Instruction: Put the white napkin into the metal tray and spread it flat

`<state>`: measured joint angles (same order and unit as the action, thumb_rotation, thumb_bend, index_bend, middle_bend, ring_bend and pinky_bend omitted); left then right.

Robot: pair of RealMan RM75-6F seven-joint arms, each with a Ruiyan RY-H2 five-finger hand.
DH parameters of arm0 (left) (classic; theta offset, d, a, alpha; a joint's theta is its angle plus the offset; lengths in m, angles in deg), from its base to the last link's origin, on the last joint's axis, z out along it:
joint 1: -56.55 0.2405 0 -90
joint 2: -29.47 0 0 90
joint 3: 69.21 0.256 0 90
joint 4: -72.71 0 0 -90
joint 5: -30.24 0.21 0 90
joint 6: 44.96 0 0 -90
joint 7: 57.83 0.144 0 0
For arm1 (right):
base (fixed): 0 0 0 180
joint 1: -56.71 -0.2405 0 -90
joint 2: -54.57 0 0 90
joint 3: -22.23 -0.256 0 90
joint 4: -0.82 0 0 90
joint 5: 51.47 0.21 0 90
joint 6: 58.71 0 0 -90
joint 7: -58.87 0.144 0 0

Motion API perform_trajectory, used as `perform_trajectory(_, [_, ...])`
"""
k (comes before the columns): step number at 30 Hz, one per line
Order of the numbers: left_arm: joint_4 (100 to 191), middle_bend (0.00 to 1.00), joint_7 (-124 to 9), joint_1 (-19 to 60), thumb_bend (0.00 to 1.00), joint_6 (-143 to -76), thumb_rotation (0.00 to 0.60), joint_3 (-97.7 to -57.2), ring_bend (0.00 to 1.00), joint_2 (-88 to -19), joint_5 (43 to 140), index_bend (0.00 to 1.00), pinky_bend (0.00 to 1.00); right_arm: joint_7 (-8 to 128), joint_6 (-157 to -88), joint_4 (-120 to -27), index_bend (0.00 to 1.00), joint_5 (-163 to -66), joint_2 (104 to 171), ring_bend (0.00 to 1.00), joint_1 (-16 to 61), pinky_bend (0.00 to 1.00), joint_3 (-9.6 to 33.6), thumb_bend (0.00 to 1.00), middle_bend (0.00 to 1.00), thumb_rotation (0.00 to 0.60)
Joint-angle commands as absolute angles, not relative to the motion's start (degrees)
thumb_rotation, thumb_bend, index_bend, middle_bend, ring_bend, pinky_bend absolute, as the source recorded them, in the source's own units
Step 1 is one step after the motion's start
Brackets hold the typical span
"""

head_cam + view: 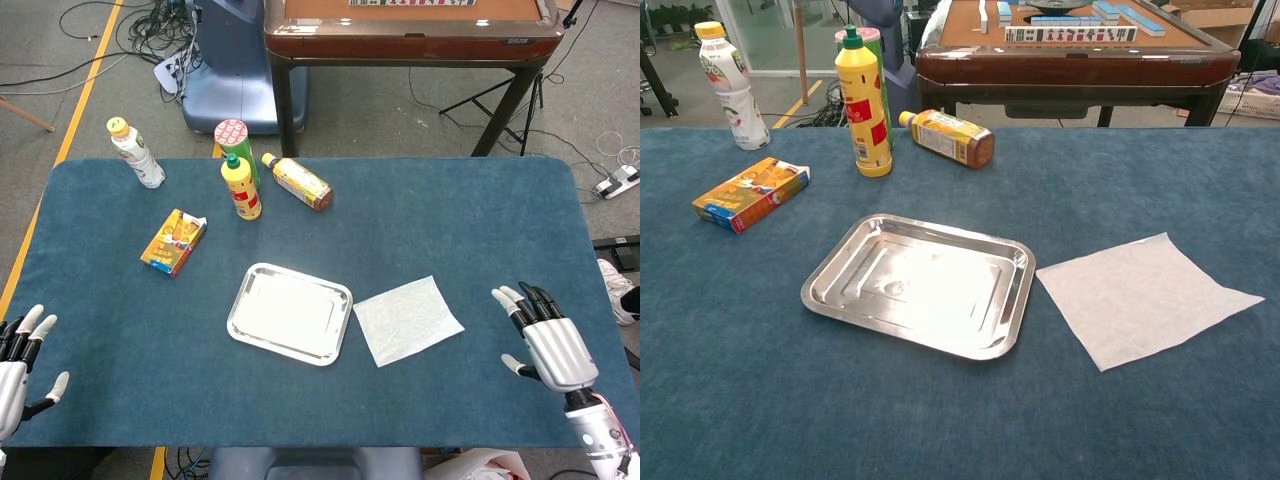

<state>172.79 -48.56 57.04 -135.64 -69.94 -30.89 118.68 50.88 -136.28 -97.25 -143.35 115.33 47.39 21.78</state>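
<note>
Right hand [545, 345] empty, fingers spread, over counter [480, 220] right of white napkin [407, 320]. Left hand [15, 365] likewise released, near-left edge. Napkin flat on counter, just right of metal tray [238, 320].

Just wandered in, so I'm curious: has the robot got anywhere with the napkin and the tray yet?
Nothing done yet. The white napkin lies flat on the table beside the empty metal tray. Nothing is in hand: right hand and left hand are open near the table's ends. Picking up, placing and spreading remain.
</note>
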Motion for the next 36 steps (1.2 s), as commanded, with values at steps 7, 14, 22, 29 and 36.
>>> perform_trajectory(7, [172.9,0.03,-48.4,57.2,0.29,-135.7,0.600,-69.9,0.01,-30.9,118.5,0.11,0.00,49.8,-131.8,-93.8,0.21,-142.0,117.4,0.04,44.9,0.14,21.8,0.24,0.16,0.600])
perform_trajectory(14, [172.9,0.03,-48.3,57.2,0.29,-135.6,0.600,-70.0,0.01,-31.1,118.3,0.11,0.00,49.2,-127.0,-90.1,0.29,-140.0,119.9,0.04,42.2,0.15,21.5,0.29,0.18,0.600])
perform_trajectory(22, [172.7,0.03,-48.4,57.3,0.29,-135.5,0.600,-70.0,0.01,-31.3,117.9,0.11,0.00,48.1,-121.1,-85.5,0.30,-137.3,123.8,0.04,38.9,0.15,21.3,0.29,0.18,0.600])
perform_trajectory(29, [172.5,0.03,-48.6,57.5,0.29,-135.7,0.600,-70.0,0.01,-31.3,117.7,0.11,0.00,48.8,-117.9,-81.1,0.35,-136.3,127.9,0.06,36.8,0.16,21.3,0.28,0.20,0.600])
perform_trajectory(36, [172.4,0.03,-48.8,57.7,0.29,-135.9,0.600,-69.9,0.01,-31.2,117.7,0.11,0.00,49.3,-115.4,-77.0,0.38,-135.3,131.7,0.07,34.8,0.16,21.1,0.28,0.21,0.600])
